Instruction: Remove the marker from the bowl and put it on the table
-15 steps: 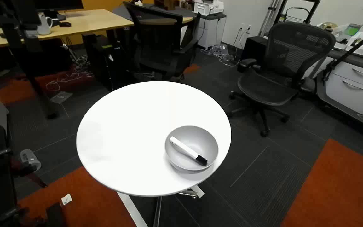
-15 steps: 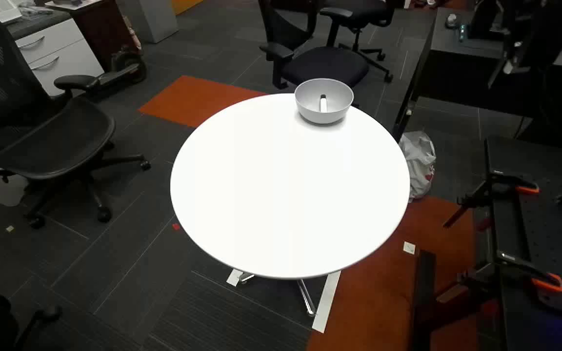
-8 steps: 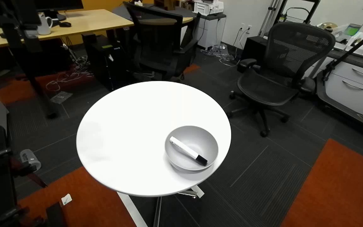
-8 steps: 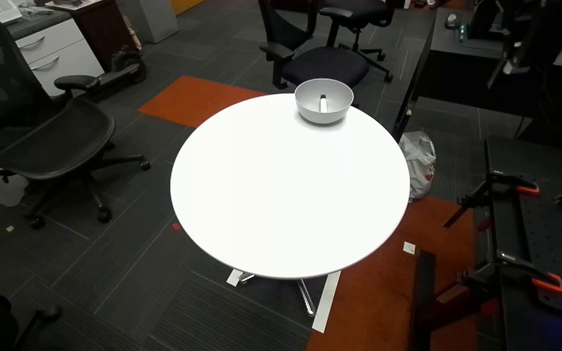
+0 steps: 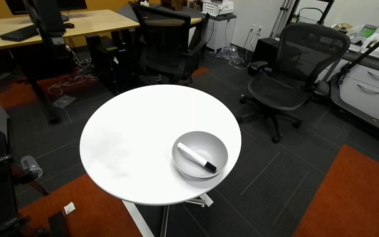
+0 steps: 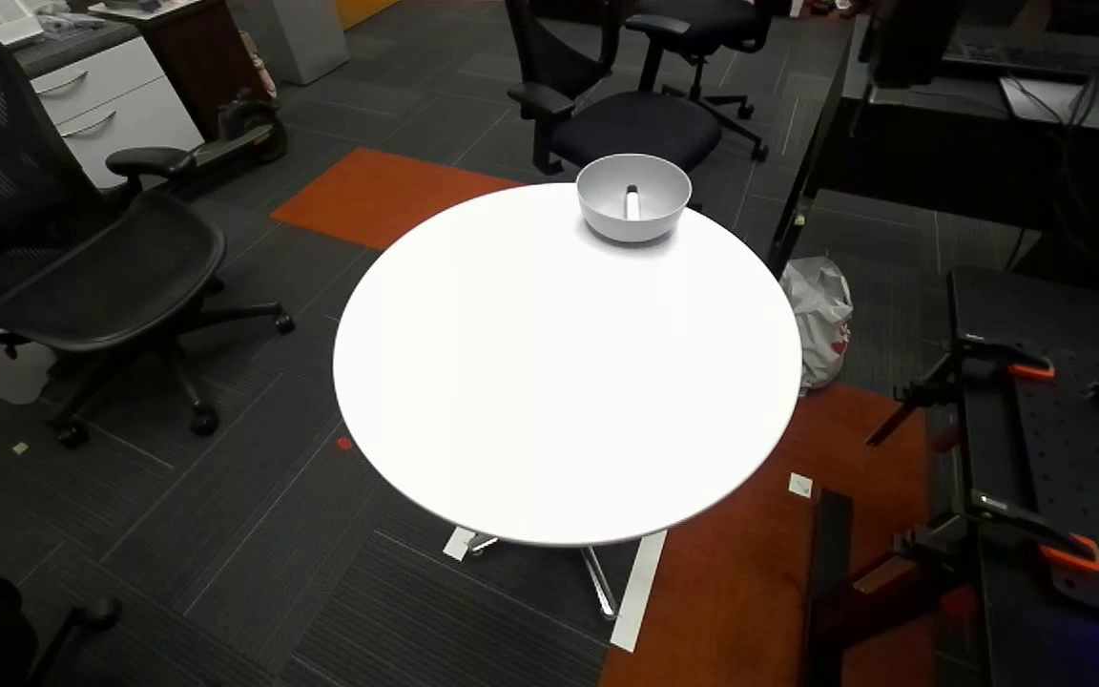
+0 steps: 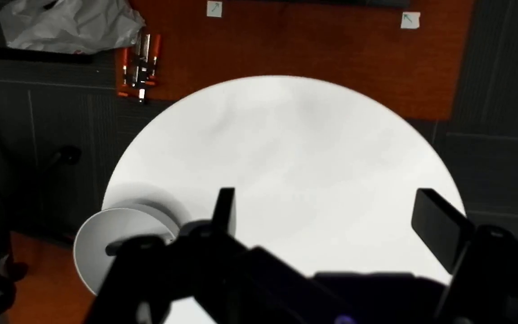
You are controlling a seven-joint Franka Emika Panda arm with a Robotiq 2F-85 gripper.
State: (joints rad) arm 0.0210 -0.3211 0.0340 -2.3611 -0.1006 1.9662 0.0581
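Observation:
The marker is white with a black cap and lies inside the bowl, in both exterior views (image 5: 194,155) (image 6: 632,204). In the wrist view its dark end (image 7: 113,248) shows and the rest is hidden behind my left finger. The grey bowl (image 5: 214,144) stands upright near the edge of the round white table (image 5: 137,131). In the wrist view the bowl (image 7: 90,236) is at lower left, partly covered by my gripper. My gripper (image 7: 324,198) is open and empty, above the table. Its dark shape also shows at the top of both exterior views (image 5: 56,39) (image 6: 902,52).
A black office chair (image 5: 294,72) stands beside the table, and another chair (image 6: 640,124) is behind the bowl. A wooden desk (image 5: 94,23) is at the back. A black bench with clamps (image 6: 1065,458) is near the table. A plastic bag (image 6: 817,320) lies on the floor.
My gripper has moved closer to the table in both exterior views during the last half second. A faint shadow on the tabletop has grown. The marker and bowl have not moved.

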